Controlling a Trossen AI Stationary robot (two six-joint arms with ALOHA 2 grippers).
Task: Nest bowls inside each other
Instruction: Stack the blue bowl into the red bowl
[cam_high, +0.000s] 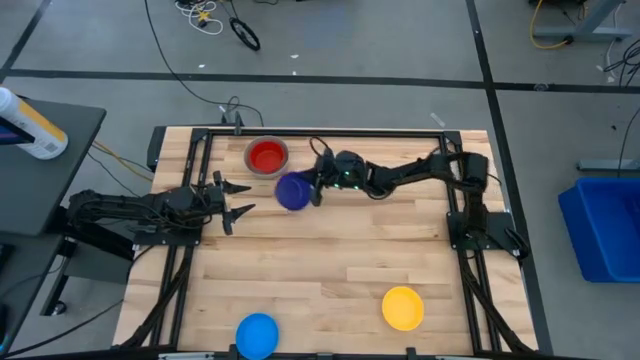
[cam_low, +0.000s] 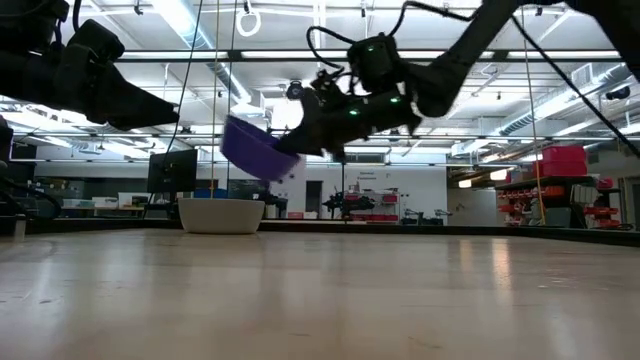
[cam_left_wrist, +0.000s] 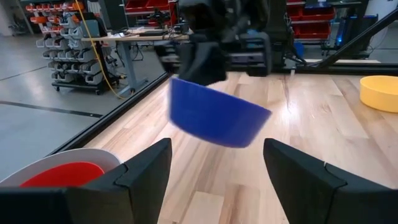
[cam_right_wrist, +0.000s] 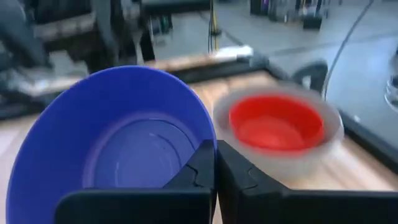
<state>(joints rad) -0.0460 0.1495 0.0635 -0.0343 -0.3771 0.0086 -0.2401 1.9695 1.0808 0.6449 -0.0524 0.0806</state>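
Note:
My right gripper (cam_high: 316, 188) is shut on the dark blue bowl (cam_high: 292, 191), which is off the table near the far left. Just beyond it, the red bowl (cam_high: 267, 157) sits nested in the grey bowl (cam_right_wrist: 331, 133), whose base rests on the table. The yellow bowl (cam_high: 403, 307) and the light blue bowl (cam_high: 257, 335) stand apart near the near edge. My left gripper (cam_high: 238, 198) waits open at the table's left, pointing at the blue bowl (cam_left_wrist: 214, 115) with nothing between its fingers (cam_left_wrist: 143, 171). My right gripper pinches the blue bowl's rim (cam_right_wrist: 209, 133), one finger inside the bowl and one outside. The fingers come nearly level from the table's right, slanting a little down. The bowl (cam_low: 255, 148) is lifted clear of the table and tilted, its opening turned toward the gripper.
The wooden table (cam_high: 330, 260) is framed by black rails along its edges. Bare wood lies between the held bowl and the two bowls near the front edge. A blue bin (cam_high: 605, 225) stands on the floor off the right side.

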